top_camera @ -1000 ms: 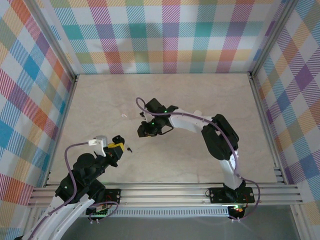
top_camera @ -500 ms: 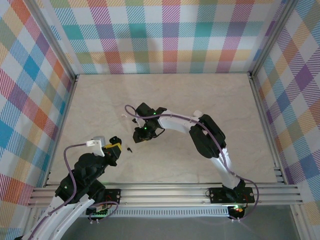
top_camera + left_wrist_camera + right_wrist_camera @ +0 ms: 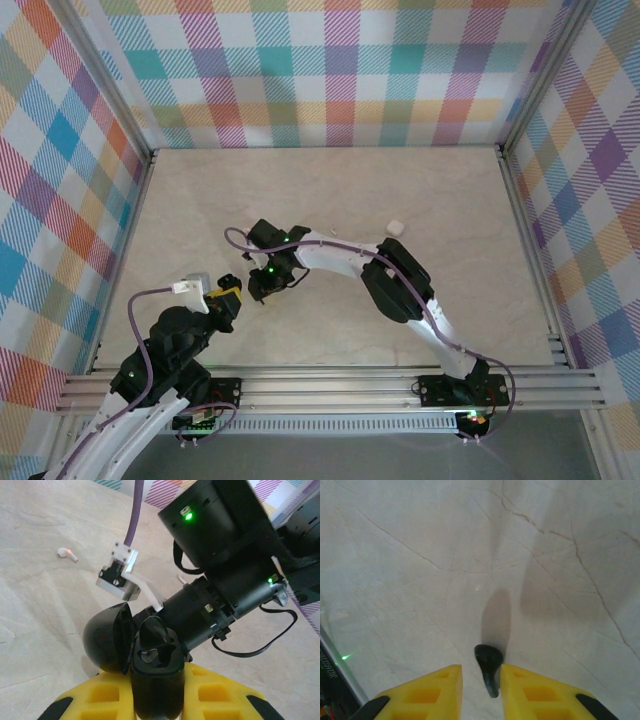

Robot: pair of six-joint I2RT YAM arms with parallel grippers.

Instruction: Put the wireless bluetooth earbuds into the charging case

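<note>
Left gripper (image 3: 155, 707) clenched on open black charging case (image 3: 150, 672); right gripper (image 3: 481, 682) part open just short of black earbud (image 3: 488, 667), poised over marble table (image 3: 420, 555) beside case

The right claw (image 3: 262, 287), an earbud (image 3: 488, 668) on the table below its open fingers, sits at two o'clock of the left claw (image 3: 229, 296), which grips an open case (image 3: 154, 666).

Pale beige marble-patterned tabletop (image 3: 200, 200), bounded at 9, 12 and 3 o'clock by multicoloured plaid-patterned walls (image 3: 330, 70). Ribbed aluminium rail (image 3: 330, 385) at 6 o'clock. Left wrist view, 10 o'clock: small white bud-shaped piece with reddish tip (image 3: 66, 554), lying on the tabletop.
</note>
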